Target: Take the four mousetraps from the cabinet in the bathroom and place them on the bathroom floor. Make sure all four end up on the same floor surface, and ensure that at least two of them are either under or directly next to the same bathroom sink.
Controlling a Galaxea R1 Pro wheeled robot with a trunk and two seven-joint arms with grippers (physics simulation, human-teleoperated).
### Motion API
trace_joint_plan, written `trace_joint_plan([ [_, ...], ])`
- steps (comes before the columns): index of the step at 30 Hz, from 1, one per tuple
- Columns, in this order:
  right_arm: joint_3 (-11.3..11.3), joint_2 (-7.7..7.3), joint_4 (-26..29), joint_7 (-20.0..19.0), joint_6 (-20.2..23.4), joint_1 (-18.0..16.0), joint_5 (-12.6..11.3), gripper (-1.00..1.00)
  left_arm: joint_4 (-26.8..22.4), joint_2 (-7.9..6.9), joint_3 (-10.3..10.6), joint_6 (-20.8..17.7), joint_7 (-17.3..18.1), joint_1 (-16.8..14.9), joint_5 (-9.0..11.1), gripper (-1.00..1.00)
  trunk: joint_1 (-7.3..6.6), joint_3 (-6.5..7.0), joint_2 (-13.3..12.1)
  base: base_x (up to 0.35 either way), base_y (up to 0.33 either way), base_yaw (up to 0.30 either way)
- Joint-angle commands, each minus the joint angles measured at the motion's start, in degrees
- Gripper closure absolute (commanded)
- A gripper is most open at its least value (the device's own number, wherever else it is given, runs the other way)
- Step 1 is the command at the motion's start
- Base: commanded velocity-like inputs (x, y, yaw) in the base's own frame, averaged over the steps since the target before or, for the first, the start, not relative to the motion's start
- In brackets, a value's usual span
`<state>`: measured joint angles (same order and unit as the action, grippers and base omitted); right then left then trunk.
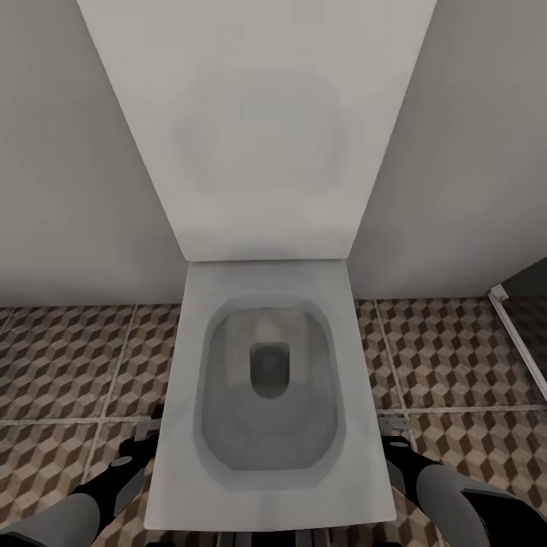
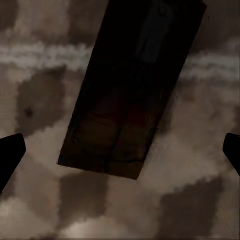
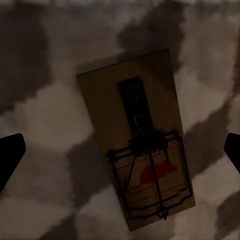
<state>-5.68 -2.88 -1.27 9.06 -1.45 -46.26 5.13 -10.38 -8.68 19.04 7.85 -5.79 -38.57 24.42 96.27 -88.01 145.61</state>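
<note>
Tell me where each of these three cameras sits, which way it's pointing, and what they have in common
Head view: on the robot's head, looking steeply down at a white toilet against the wall, both forearms at the lower corners.
Left wrist view: near the left gripper, looking down at a shadowed mousetrap on the bathroom floor, jaws apart.
Right wrist view: near the right gripper, looking down at another mousetrap with a red mouse print, jaws apart.
Shared: the cube-patterned floor tiles appear in all three; each wrist view has one trap.
</note>
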Motion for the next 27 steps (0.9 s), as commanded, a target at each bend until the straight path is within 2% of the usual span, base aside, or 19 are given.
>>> trace_joint_plan([
  [1, -0.47, -0.01, -0.13, 0.17, -0.17, -0.06, 0.53, -1.0, -0.01, -0.02, 0.51, 0.14, -0.27, -0.02, 0.37, -1.0, -0.01, -0.03, 0.01, 0.0, 0.0, 0.0],
  [27, -0.47, -0.01, -0.13, 0.17, -0.22, -0.06, 0.52, -1.0, -0.03, -0.1, 0.6, 0.19, -0.13, -0.02, 0.27, -1.0, -0.01, -0.03, 0.01, 0.0, 0.0, 0.0],
])
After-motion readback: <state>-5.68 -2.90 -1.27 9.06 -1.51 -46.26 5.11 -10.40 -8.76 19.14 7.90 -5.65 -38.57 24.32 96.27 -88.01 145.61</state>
